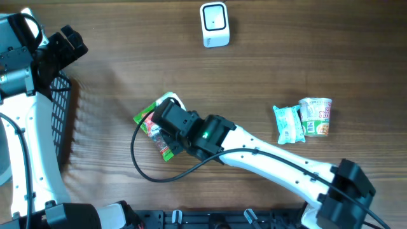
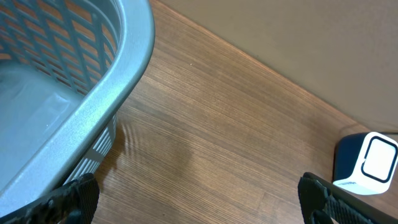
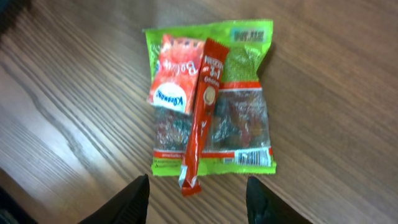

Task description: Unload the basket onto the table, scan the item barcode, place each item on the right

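Three packets lie stacked left of centre on the table: a green gummy bag, a red pouch and a red stick sachet. The right gripper hovers over them, jaws apart and empty. Pickup and presentation to the far white scanner remain. The left gripper gapes beside the basket.

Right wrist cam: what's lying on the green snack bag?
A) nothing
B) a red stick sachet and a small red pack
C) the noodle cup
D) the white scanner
B: the right wrist view shows a red stick sachet and a small red pack lying side by side on top of the green snack bag, which rests flat on the table.
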Robot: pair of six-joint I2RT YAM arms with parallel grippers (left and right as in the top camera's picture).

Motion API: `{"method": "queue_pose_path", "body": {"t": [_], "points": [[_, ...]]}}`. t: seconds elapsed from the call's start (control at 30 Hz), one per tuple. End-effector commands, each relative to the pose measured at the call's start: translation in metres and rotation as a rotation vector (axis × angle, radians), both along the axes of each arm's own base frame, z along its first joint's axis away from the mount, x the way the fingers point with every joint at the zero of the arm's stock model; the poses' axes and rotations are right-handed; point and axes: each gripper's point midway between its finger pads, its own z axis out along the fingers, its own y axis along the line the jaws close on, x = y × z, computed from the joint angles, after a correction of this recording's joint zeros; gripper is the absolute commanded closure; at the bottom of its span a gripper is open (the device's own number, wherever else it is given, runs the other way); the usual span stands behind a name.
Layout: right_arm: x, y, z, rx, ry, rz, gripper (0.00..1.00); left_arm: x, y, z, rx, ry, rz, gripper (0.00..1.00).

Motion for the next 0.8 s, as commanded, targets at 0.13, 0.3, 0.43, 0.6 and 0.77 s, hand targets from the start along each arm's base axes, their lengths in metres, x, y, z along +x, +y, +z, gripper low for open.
{"method": "queue_pose_path", "body": {"t": [0.13,0.3,0.43,0.6,0.77], "points": [[-0.014,0.009,-0.088,-0.170,0.124,0.041,0.54,0.001,0.000,0.007,-0.001,-0.019,-0.002,0.00],[-0.017,0.016,-0.089,-0.135,0.148,0.040,0.58,0.001,0.000,0.007,-0.001,-0.019,-0.002,0.00],[-0.016,0.017,-0.097,-0.145,0.151,0.042,0.59,0.001,0.000,0.007,-0.001,-0.019,-0.002,0.00],[-0.017,0.016,-0.110,-0.171,0.161,0.051,0.86,0.001,0.000,0.007,-0.001,-0.019,-0.002,0.00],[-0.015,0.013,-0.089,-0.093,0.231,0.060,0.96,0.001,0.000,0.007,-0.001,-0.019,-0.002,0.00]]}}
